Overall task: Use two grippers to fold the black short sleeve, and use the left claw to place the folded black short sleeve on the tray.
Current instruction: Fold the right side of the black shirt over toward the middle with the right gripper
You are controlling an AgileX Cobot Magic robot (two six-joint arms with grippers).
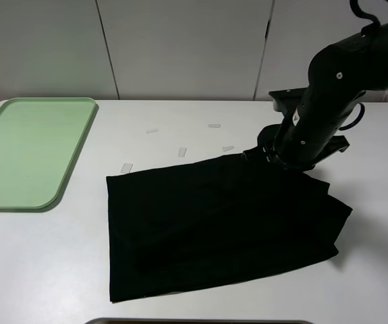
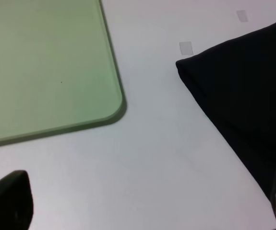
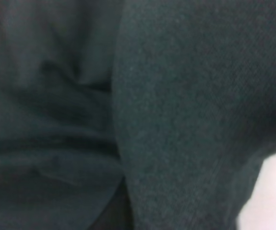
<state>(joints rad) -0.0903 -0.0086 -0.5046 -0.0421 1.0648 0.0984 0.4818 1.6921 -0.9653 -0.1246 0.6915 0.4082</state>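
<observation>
The black short sleeve [image 1: 220, 223] lies flat and partly folded on the white table, with bunched layers at its right side. The right arm reaches down over its far right corner; the right gripper [image 1: 266, 154] is mostly hidden by the arm, against the cloth edge. The right wrist view is filled with dark cloth [image 3: 176, 120], and no fingers show there. The left gripper [image 2: 145, 201] is open and empty above bare table, one fingertip [image 2: 8, 203] at each side of the left wrist view. That view shows the shirt's corner [image 2: 234, 96] and the tray's corner [image 2: 56, 72]. The mint-green tray [image 1: 28, 152] sits empty at far left.
Several small white tape strips [image 1: 183, 151] lie on the table behind the shirt; two show in the left wrist view [image 2: 186, 47]. A white wall with cabinet seams stands behind the table. A dark edge [image 1: 200, 322] runs along the table's front.
</observation>
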